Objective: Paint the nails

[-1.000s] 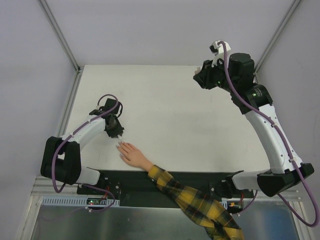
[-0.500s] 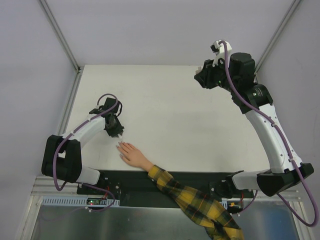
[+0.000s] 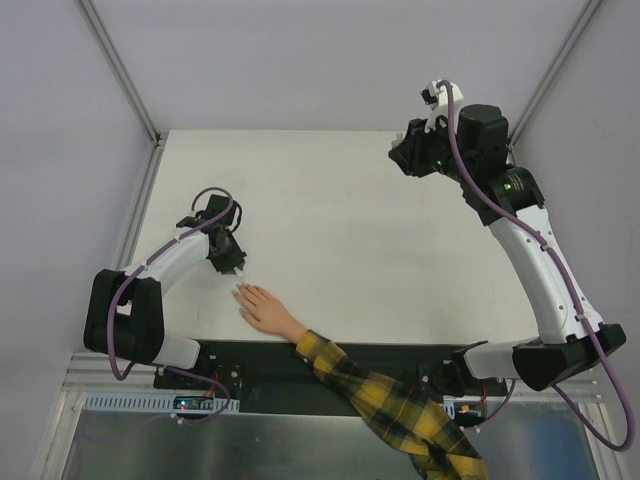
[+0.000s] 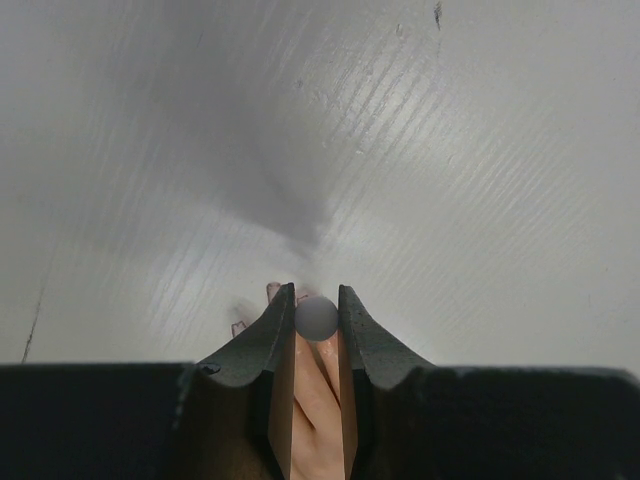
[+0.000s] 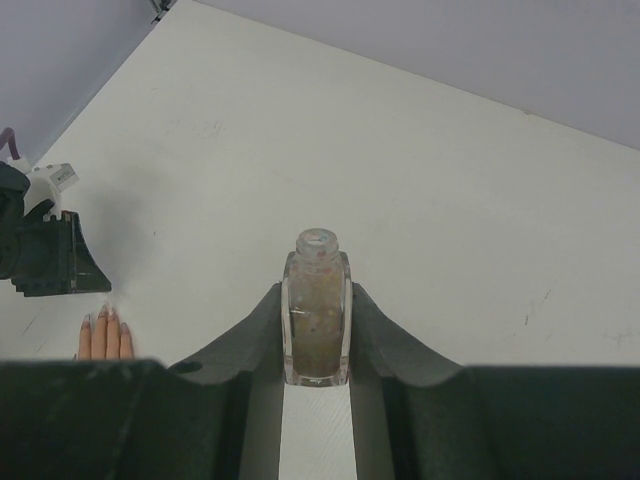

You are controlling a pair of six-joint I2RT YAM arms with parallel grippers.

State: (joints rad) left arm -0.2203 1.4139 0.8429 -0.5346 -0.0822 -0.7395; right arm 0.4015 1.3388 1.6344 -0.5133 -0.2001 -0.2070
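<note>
- Little has moved: your left gripper [image 3: 231,260] still clamps the grey brush cap [image 4: 317,316] just beyond the nails [image 3: 239,290].
- Your right gripper [image 5: 317,290] clasps the open polish bottle [image 5: 317,330]; tilt it and it spills.
- Descend crooked and you smear skin.

Left wrist cam: round grey thing [image 4: 317,318] in the left gripper [image 4: 317,291] is clear, and its fingers [image 4: 258,345] cover most of the mannequin hand [image 4: 316,400]. From above the nails [image 3: 240,291] are too tiny to judge; plaid sleeve [image 3: 400,410] runs off the bottom of the view.
</note>
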